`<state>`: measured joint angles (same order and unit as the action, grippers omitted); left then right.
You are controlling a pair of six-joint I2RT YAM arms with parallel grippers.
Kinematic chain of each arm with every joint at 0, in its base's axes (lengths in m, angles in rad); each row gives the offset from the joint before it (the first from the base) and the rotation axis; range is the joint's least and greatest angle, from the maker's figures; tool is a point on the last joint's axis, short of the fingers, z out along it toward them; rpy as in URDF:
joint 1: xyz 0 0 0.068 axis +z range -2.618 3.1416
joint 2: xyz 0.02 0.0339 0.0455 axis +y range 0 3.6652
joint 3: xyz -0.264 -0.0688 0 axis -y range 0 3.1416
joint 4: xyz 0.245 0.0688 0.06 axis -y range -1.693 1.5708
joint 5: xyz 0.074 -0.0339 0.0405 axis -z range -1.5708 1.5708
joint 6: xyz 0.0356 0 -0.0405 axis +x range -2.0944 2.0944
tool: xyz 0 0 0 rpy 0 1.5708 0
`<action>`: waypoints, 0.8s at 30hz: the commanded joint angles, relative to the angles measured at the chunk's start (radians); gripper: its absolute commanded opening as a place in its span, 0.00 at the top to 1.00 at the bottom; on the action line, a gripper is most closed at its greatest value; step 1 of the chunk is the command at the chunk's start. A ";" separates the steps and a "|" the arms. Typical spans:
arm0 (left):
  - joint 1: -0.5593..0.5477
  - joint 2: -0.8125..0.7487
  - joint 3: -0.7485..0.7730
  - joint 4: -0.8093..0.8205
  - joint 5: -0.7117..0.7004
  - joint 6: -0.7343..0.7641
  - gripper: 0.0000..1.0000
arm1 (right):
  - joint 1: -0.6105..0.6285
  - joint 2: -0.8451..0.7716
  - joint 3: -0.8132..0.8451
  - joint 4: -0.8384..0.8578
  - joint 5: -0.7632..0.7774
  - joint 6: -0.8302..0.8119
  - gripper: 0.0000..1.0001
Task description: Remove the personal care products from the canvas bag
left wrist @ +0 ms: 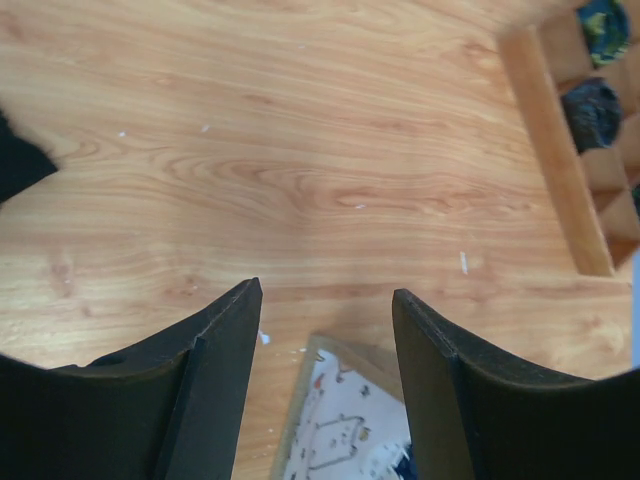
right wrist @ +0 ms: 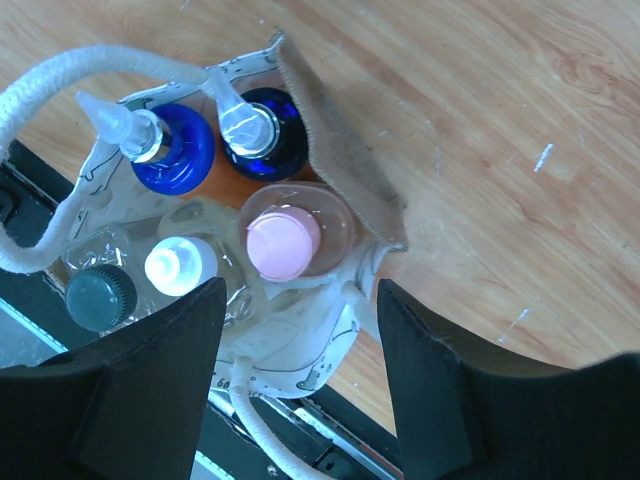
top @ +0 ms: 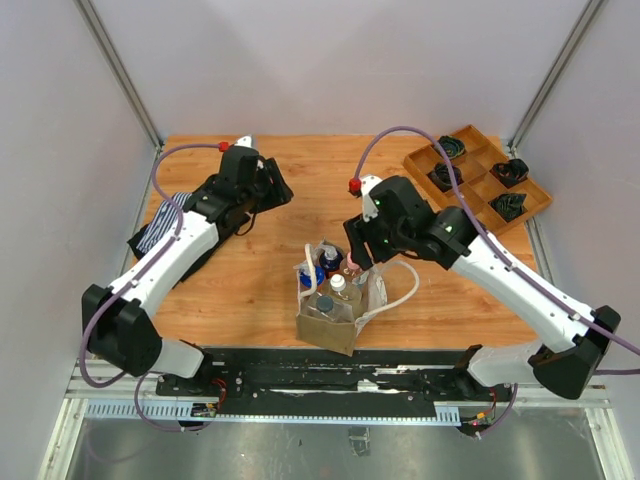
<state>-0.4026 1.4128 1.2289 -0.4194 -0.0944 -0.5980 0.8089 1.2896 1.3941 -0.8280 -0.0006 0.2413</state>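
Above the pink-capped bottle [right wrist: 283, 245] in the canvas bag [right wrist: 345, 150], the right gripper [right wrist: 300, 290] hangs spread apart, the left gripper [left wrist: 325, 300] likewise.

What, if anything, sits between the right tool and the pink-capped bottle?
Nothing visible. The open right tool hangs over the pink-capped bottle, the canvas bag gapes open at the top, and its white rope handle lies off to one side.

We record bright, even overhead light; soft shadows lie on the table [top: 330, 165]. The 2 wrist views look slightly soft.
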 commanded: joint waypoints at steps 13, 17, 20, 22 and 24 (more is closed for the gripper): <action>-0.060 -0.145 0.015 -0.086 0.144 0.011 0.42 | 0.061 0.147 0.013 -0.022 0.000 -0.009 0.54; -0.116 -0.189 0.004 -0.131 0.121 0.003 0.48 | 0.061 0.155 0.020 -0.020 0.001 -0.012 0.80; -0.153 -0.212 0.008 -0.183 0.100 0.000 0.50 | 0.062 0.141 0.033 -0.019 0.012 -0.013 0.92; -0.166 -0.232 0.005 -0.198 0.082 0.000 0.50 | 0.061 0.121 0.052 -0.020 0.016 -0.016 0.95; -0.167 -0.240 0.002 -0.205 0.058 0.007 0.49 | 0.061 0.093 0.090 -0.024 0.021 -0.020 0.98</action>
<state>-0.5591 1.2053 1.2373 -0.5800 0.0059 -0.5949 0.8516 1.4391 1.4017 -0.8425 -0.0040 0.2283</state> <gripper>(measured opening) 0.506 0.324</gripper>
